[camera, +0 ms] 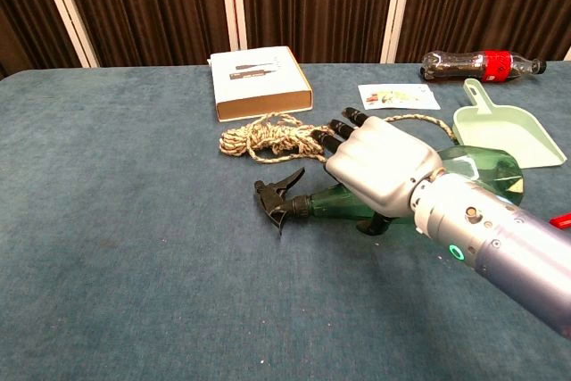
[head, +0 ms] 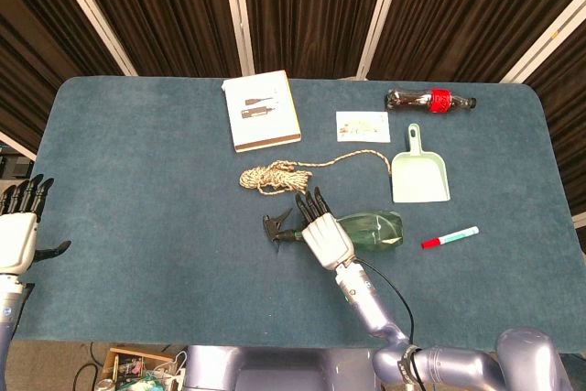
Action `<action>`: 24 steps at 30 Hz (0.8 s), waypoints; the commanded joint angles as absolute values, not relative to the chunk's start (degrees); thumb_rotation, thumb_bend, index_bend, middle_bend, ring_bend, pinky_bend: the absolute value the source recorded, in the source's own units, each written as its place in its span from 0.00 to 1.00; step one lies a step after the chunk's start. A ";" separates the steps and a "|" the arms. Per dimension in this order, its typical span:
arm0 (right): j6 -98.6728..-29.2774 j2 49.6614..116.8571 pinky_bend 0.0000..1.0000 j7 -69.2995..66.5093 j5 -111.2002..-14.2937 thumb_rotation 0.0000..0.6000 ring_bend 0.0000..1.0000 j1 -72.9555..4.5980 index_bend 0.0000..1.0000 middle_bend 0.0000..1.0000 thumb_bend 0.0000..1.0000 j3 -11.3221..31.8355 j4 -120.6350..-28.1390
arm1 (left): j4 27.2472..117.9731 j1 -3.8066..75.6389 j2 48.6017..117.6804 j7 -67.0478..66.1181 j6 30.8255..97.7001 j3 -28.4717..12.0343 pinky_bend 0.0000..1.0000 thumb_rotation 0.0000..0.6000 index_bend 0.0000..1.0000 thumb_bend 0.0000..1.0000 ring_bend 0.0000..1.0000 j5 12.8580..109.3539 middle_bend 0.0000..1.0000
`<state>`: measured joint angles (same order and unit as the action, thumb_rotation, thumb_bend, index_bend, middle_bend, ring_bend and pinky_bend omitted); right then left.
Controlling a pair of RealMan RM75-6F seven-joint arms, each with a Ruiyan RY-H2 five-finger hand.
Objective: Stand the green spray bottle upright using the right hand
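The green spray bottle [head: 377, 229] lies on its side on the blue table, its black trigger head [camera: 277, 201] pointing left and its base [camera: 482, 171] to the right. My right hand [head: 322, 231] lies over the bottle's neck and shoulder. Its fingers [camera: 343, 131] stretch straight out past the bottle toward the rope, and the thumb [camera: 375, 223] hangs at the near side. Nothing shows the fingers wrapped around the bottle. My left hand [head: 18, 231] hovers at the table's left edge, fingers spread, holding nothing.
A coil of rope [head: 275, 176] lies just beyond the right hand's fingertips. A green dustpan [head: 420, 171] sits to the right and a red marker [head: 450, 237] near the bottle's base. Further back are a book [head: 263, 112], a card [head: 363, 125] and a cola bottle [head: 430, 100].
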<state>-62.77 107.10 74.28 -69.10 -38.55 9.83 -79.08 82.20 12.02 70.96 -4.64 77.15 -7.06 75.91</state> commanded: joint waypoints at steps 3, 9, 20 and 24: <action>-67.69 105.97 0.00 72.56 -73.26 1.00 0.00 -37.86 0.87 0.03 0.53 8.58 -82.22 | 83.01 11.30 70.34 -3.80 78.86 -6.82 0.00 1.00 0.00 0.02 0.00 77.15 0.00; -73.33 102.05 0.02 68.26 -80.64 1.00 0.00 -37.40 0.89 0.05 0.53 8.69 -89.08 | 83.79 10.73 69.65 -2.57 80.30 -6.37 0.00 1.00 0.00 0.02 0.00 78.78 0.00; -81.30 90.43 0.04 56.76 -88.10 1.00 0.00 -35.93 0.94 0.08 0.53 15.40 -103.23 | 84.55 9.29 68.26 0.50 83.57 -5.76 0.00 1.00 0.00 0.02 0.00 81.62 0.00; -84.74 87.59 0.04 43.41 -85.94 1.00 0.00 -34.30 0.95 0.09 0.54 20.20 -106.05 | 84.58 9.26 68.09 1.08 83.63 -5.55 0.00 1.00 0.00 0.02 0.00 82.18 0.00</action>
<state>-81.75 90.23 52.67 -87.30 -35.80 16.18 -103.24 84.56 9.25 68.12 1.01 83.64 -5.60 82.10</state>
